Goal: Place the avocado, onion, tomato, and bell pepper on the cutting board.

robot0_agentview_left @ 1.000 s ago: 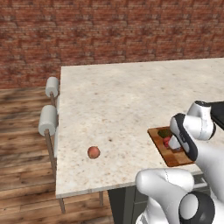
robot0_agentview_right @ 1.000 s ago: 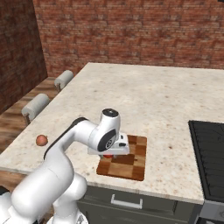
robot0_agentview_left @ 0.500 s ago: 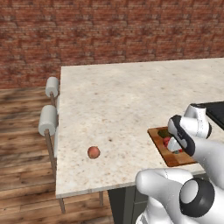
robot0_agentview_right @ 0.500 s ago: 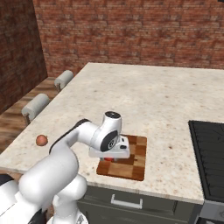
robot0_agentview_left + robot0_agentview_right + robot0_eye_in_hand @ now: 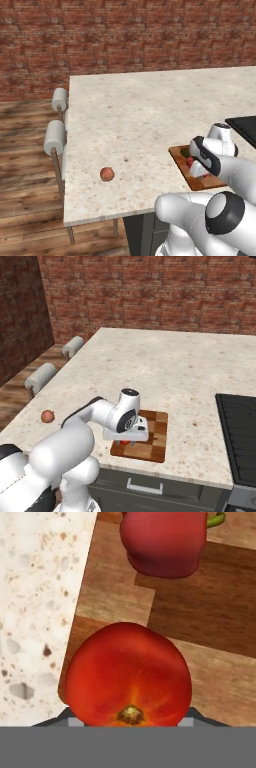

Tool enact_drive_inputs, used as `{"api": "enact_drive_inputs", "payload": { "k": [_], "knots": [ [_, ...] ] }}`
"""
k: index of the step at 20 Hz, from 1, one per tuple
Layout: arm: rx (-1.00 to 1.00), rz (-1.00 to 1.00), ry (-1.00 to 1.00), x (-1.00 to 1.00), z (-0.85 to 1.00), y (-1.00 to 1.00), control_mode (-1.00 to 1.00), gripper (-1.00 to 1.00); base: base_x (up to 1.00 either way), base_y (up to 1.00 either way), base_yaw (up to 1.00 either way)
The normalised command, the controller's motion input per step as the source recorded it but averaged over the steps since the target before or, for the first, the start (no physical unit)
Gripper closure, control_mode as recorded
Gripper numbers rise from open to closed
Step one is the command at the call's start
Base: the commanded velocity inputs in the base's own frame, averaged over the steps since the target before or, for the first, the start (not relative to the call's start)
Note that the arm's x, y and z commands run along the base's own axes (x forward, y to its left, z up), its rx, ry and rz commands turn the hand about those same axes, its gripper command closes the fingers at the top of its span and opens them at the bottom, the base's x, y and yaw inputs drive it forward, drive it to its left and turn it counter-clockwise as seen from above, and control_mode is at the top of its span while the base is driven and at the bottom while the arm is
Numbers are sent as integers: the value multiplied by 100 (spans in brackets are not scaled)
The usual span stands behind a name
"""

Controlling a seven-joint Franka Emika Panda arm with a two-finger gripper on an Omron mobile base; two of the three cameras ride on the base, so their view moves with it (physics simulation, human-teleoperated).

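Seen from the hand, the bright orange-red tomato sits between my dark fingertips, low over the near left corner of the cutting board. My gripper is shut on it. The dark crimson bell pepper lies on the board just beyond. In the right base view my gripper hangs over the board, with the tomato red under it. The pinkish-tan onion rests on the counter far to the left, near the front edge. The avocado is partly hidden.
A black stove top lies in the counter to the right of the board. Two stools with rolled backs stand along the counter's left edge. A brick wall closes the back. The speckled counter stretches wide between board and onion.
My hand has sunk a little toward the cutting board with the tomato in it. The onion has not moved.
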Motion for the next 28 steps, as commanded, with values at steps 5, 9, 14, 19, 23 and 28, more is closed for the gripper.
{"api": "enact_drive_inputs", "payload": {
  "k": [5,9,14,19,23,28],
  "knots": [
    [0,0,2,2,-24,-2,-100,100,0,0,0],
    [0,0,2,0,-22,0,-100,100,0,0,0],
    [0,0,3,0,-25,0,-100,-100,0,0,0],
    [0,0,1,0,-8,-6,-100,-100,0,0,0],
    [0,0,0,0,0,-4,-100,-100,0,0,0],
    [0,0,0,0,18,0,-100,-100,0,0,0]
  ]
}}
